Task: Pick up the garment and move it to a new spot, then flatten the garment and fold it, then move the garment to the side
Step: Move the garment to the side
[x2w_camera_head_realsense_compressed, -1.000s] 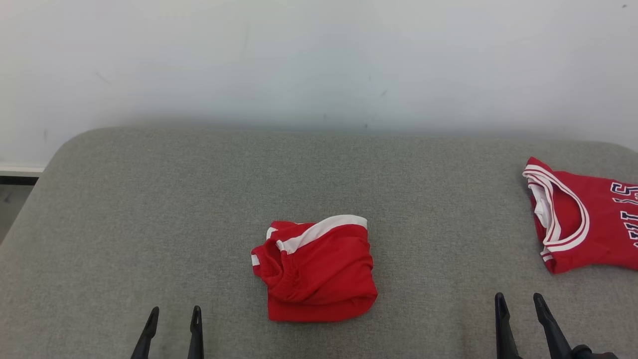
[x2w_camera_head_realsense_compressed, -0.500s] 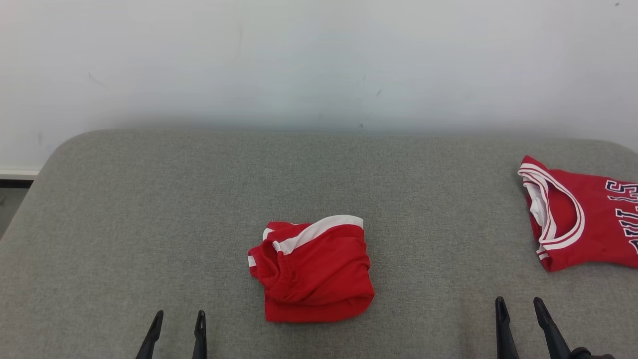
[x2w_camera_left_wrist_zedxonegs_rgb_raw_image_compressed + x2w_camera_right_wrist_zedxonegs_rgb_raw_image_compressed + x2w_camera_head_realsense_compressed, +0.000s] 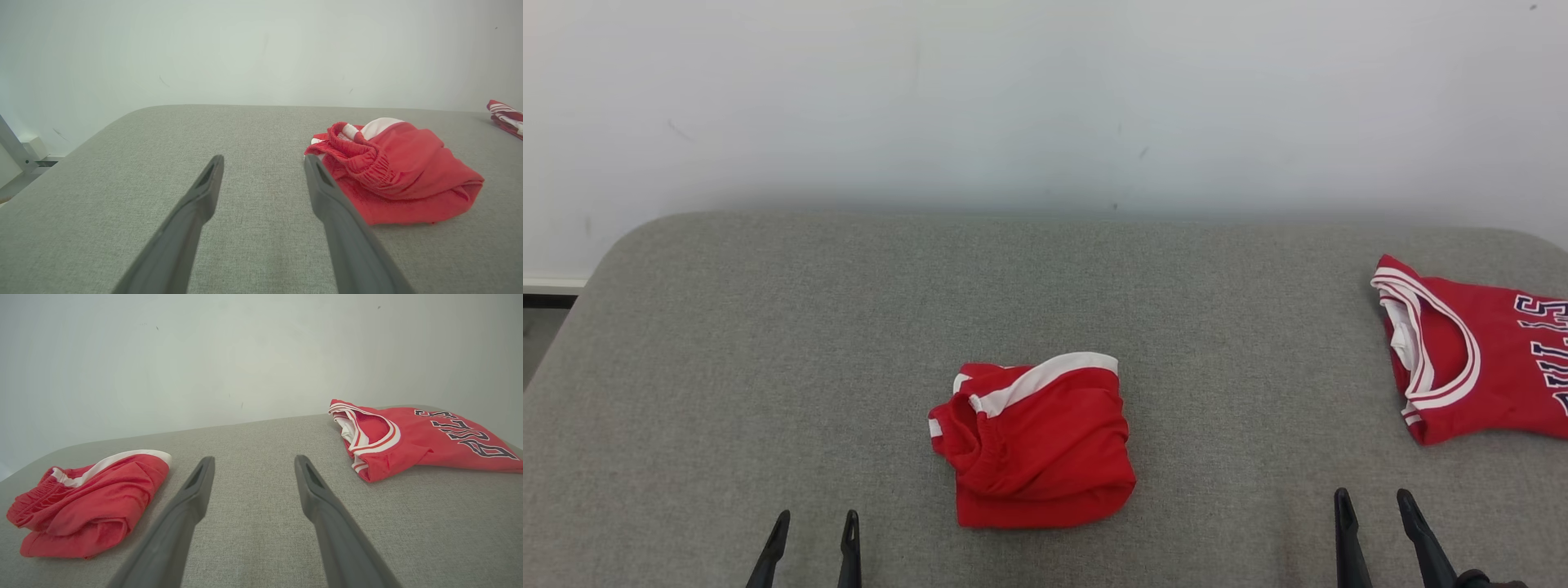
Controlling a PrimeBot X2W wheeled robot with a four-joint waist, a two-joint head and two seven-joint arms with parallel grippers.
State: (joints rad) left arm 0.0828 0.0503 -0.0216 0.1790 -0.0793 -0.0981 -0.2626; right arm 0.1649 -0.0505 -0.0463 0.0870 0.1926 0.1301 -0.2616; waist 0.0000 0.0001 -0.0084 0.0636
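Observation:
A red garment (image 3: 1045, 449) with white trim and an elastic waistband lies folded in a compact bundle at the middle of the grey padded surface (image 3: 768, 327). My left gripper (image 3: 815, 516) is open near the front edge, left of the bundle and apart from it. In the left wrist view the garment (image 3: 400, 171) lies just right of my open left gripper (image 3: 262, 159). My right gripper (image 3: 1371, 494) is open at the front right, with nothing between its fingers. The right wrist view has the garment (image 3: 94, 498) to the left of my open right gripper (image 3: 254, 459).
A red jersey (image 3: 1486, 367) with white-trimmed neck and dark lettering lies flat at the right edge, beyond my right gripper; it is also seen as the jersey (image 3: 425, 441) in the right wrist view. A pale wall (image 3: 1045, 98) stands behind the surface, which drops off at the left.
The head view has shifted slightly, so the whole picture moved a little. Neither piece of clothing has moved on the surface, and both grippers stay open and low.

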